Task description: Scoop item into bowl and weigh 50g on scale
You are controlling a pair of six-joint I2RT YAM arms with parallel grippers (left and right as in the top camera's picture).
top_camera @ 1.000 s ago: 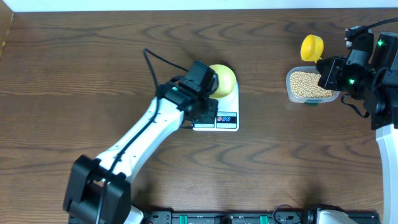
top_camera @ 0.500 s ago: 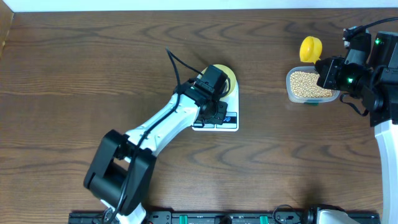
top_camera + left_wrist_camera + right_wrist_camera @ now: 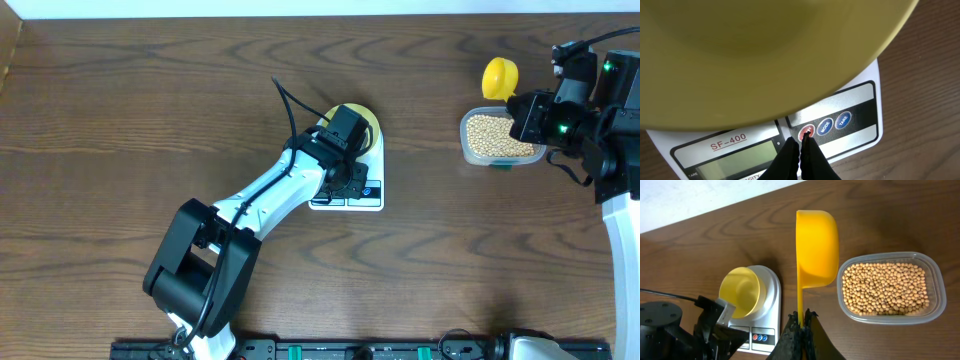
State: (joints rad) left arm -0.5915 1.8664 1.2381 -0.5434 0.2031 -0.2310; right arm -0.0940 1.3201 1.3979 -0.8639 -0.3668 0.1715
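Observation:
The pale yellow bowl (image 3: pixel 368 122) stands on the white scale (image 3: pixel 377 165). My left gripper (image 3: pixel 352 182) is shut and empty over the scale's front. In the left wrist view the left gripper's (image 3: pixel 801 142) tips rest at the red button (image 3: pixel 807 131), under the bowl (image 3: pixel 765 50). My right gripper (image 3: pixel 801 316) is shut on the handle of a bright yellow scoop (image 3: pixel 815 245), held beside the clear tub (image 3: pixel 938 287) of tan beans (image 3: pixel 885 287). No beans show in the bowl (image 3: pixel 740 291).
The scale's display (image 3: pixel 735 160) and two blue buttons (image 3: pixel 824 125) face the front edge. The tub (image 3: pixel 467 148) sits at the far right of the dark wooden table (image 3: pixel 120 120), with the scoop (image 3: pixel 498 74) just behind it. A black cable (image 3: pixel 288 105) loops off the left arm.
The left arm has swung right, carrying its shut gripper from the scale's left side to the front buttons. The right arm and scoop have stayed still.

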